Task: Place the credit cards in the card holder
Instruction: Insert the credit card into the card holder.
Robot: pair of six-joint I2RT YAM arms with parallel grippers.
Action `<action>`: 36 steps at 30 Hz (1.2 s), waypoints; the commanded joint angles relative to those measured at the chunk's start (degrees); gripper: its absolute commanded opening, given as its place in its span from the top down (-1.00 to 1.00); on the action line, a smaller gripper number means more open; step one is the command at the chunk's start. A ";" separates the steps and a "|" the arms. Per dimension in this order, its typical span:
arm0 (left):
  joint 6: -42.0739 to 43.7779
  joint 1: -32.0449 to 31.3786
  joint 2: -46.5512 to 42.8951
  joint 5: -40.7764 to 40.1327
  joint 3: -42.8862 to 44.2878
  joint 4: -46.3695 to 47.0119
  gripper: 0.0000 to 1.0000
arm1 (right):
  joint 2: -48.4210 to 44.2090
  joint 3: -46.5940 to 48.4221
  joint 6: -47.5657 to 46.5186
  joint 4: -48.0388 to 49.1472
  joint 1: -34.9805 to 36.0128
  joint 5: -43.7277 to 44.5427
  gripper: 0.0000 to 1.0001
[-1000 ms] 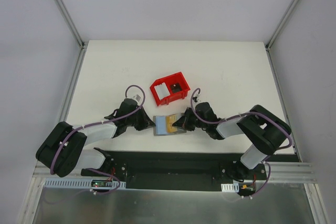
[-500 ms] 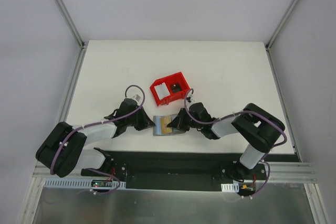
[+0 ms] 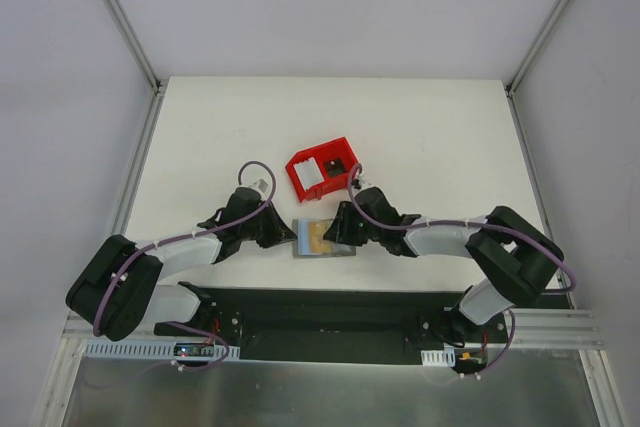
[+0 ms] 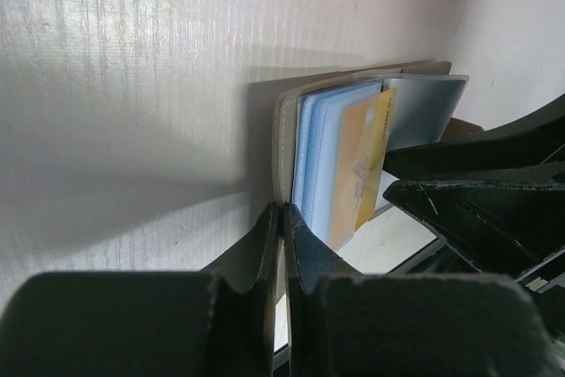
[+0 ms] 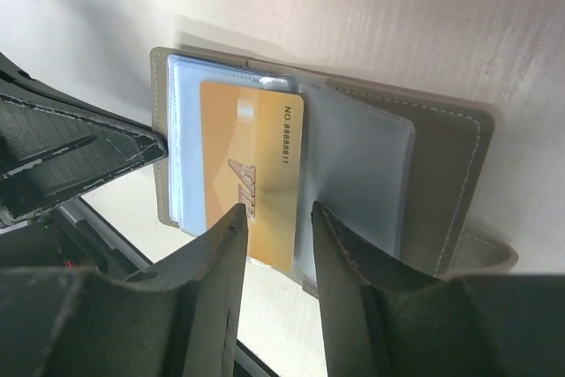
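The grey card holder point(image 3: 345, 250) lies open near the table's front edge. Its clear sleeves show in the right wrist view, on the card holder point(image 5: 446, 165). A gold credit card point(image 5: 254, 165) rests among the sleeves, one end near the holder's edge. My right gripper point(image 5: 278, 211) is open, its fingertips either side of that end and not touching it. My left gripper point(image 4: 282, 211) is shut on the left cover of the card holder point(image 4: 284, 130), beside the gold card point(image 4: 366, 152). In the top view the left gripper point(image 3: 289, 236) and right gripper point(image 3: 337, 233) face each other across the holder.
A red bin point(image 3: 343, 185) stands just behind the holder, close to the right wrist. It holds a white card point(image 3: 311, 176) and a dark one point(image 3: 338, 165). The table's front edge and a black base plate point(image 3: 330, 307) lie right below the holder.
The right gripper has opened and let go of the gold card, which now lies in the holder. The right gripper has turned a little. The left gripper has stayed put.
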 commanded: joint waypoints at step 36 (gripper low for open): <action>0.50 -0.44 -0.31 0.47 1.17 -0.04 1.00 | 3.28 9.80 -6.93 -7.18 2.07 -2.53 0.37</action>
